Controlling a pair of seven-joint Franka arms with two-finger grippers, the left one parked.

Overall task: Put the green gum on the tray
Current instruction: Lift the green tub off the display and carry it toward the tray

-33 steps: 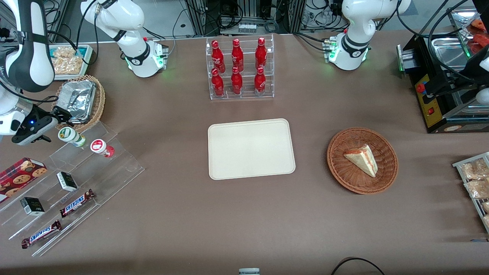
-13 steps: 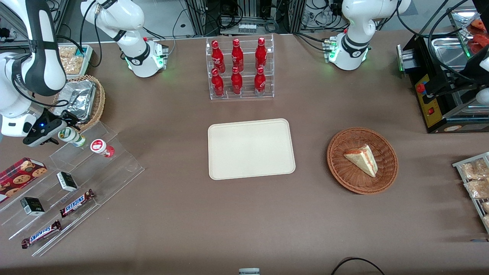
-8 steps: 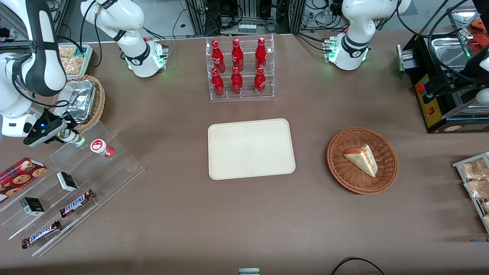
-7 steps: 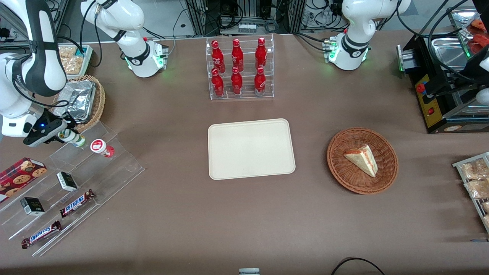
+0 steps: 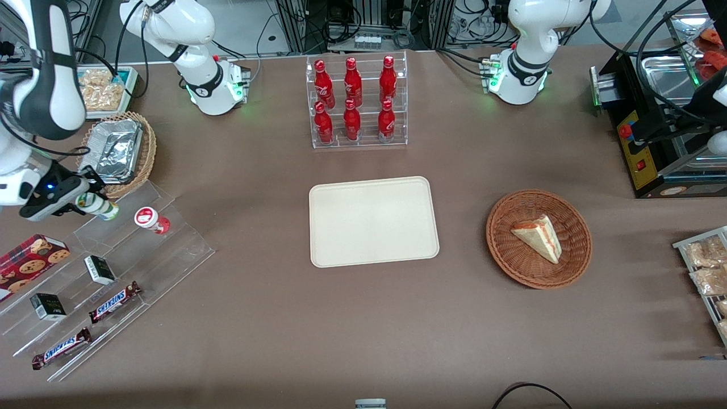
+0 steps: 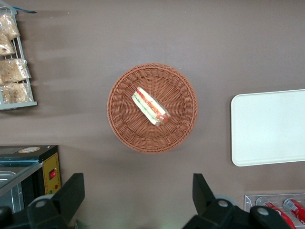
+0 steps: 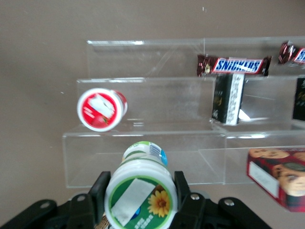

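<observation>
The green gum (image 5: 97, 207) is a small white bottle with a green band; its white lid with a green-yellow flower mark faces the wrist camera (image 7: 140, 195). My gripper (image 5: 85, 200) is shut on it, one black finger (image 7: 101, 188) on each side of the lid, and holds it lifted just off the upper step of the clear acrylic rack (image 5: 113, 267) at the working arm's end of the table. The cream-beige tray (image 5: 373, 220) lies flat and bare mid-table, well away toward the parked arm; it also shows in the left wrist view (image 6: 269, 126).
A red-lidded gum bottle (image 5: 151, 220) lies on the rack beside the green one. Snickers bars (image 5: 115, 301), small dark boxes (image 5: 100, 269) and a cookie box (image 5: 31, 258) sit lower down. A foil-lined basket (image 5: 116, 150), a cola rack (image 5: 355, 102) and a wicker basket with a sandwich (image 5: 538, 238) stand around.
My gripper came down over the green gum, closed on its lid end, and has now drawn it slightly up and away from the red-lidded bottle, off the rack step.
</observation>
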